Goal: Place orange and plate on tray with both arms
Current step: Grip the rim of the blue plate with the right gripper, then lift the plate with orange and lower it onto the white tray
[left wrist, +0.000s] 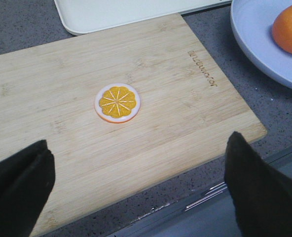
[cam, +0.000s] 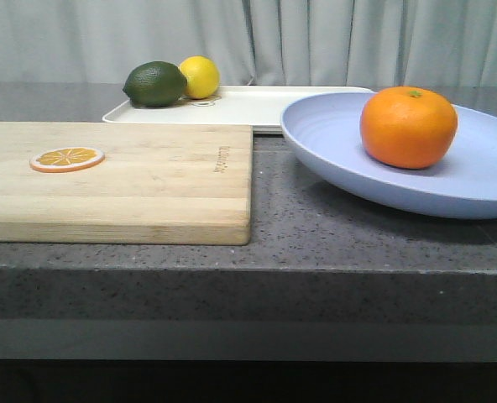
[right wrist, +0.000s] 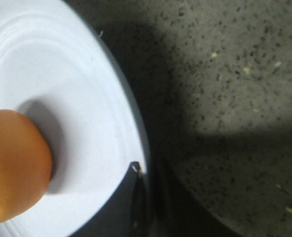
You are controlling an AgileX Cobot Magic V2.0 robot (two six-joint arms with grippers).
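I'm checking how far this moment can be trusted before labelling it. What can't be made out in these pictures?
- Right end effector: right wrist view shows only a dark fingertip at the plate rim; its grip is unclear.
- Plate's right side: cut off by the front view's edge.
- Tray: far part hidden behind the lime and lemon.
- Orange: cropped and blurred in the right wrist view.
- Both arms: absent from the front view.

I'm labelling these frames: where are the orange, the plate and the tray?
orange (cam: 408, 128), front view, middle of its near side.
plate (cam: 332, 138), front view, bare inner surface left of the fruit.
tray (cam: 269, 105), front view, bare flat middle.
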